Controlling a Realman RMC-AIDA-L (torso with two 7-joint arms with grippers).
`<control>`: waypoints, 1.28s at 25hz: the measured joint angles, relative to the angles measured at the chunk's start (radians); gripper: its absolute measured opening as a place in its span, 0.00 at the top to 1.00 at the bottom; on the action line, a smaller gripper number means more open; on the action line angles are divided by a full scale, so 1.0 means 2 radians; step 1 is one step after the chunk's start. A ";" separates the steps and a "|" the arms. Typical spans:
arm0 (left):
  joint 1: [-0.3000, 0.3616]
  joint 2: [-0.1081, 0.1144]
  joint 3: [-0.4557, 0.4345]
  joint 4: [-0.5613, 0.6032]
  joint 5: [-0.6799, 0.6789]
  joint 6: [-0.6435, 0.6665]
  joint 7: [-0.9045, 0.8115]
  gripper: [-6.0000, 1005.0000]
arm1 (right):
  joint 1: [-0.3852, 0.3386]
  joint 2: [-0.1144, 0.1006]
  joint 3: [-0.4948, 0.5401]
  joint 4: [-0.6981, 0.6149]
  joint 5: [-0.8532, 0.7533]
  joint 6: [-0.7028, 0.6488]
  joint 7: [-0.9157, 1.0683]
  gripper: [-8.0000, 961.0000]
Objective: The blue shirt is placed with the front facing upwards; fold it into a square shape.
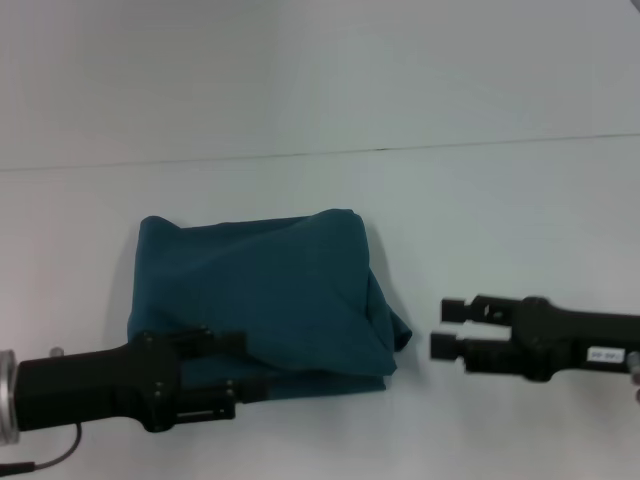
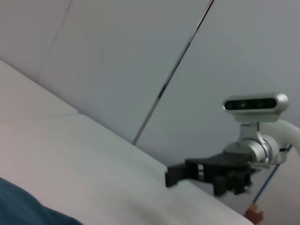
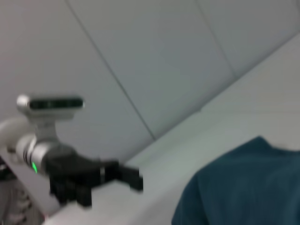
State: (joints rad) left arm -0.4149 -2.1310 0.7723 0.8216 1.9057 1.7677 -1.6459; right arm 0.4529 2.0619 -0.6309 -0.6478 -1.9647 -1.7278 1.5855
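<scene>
With the blue shirt (image 1: pixel 265 295) already roughly square, the left gripper (image 1: pixel 232 372) at its near edge and the right gripper (image 1: pixel 447 328) beside it, fingers apart, seemingly need only tidy it

No readable text, brand, number or sign in any view. Small white label on right arm (image 1: pixel 606 354) carried dark marks, too small to read. Shirt (image 1: pixel 270 290) lay folded, plain teal surface up, no lettering visible on it.
</scene>
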 joint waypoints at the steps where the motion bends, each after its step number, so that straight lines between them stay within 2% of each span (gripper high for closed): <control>1: 0.001 0.000 -0.006 0.004 0.000 0.001 0.001 0.21 | 0.003 0.002 -0.008 0.000 -0.007 0.007 -0.003 0.16; 6: 0.000 0.001 -0.010 0.007 0.012 0.009 0.020 0.21 | 0.014 0.010 -0.032 0.003 -0.032 0.024 -0.011 0.16; 14: -0.016 0.004 -0.005 0.007 0.060 0.022 0.026 0.21 | 0.022 0.010 -0.064 0.008 -0.034 -0.018 0.009 0.16; 19: -0.032 0.008 -0.001 0.008 0.095 0.022 0.018 0.21 | 0.024 0.010 -0.070 0.004 -0.036 -0.014 0.031 0.16; 32: -0.043 0.009 -0.006 0.005 0.092 0.002 -0.005 0.21 | 0.040 0.010 -0.061 0.004 -0.032 0.003 0.033 0.16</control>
State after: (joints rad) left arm -0.5001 -2.1123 0.7597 0.8317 2.0890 1.7718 -1.6550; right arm 0.5328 2.0811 -0.7537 -0.6404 -2.0293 -1.7217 1.6506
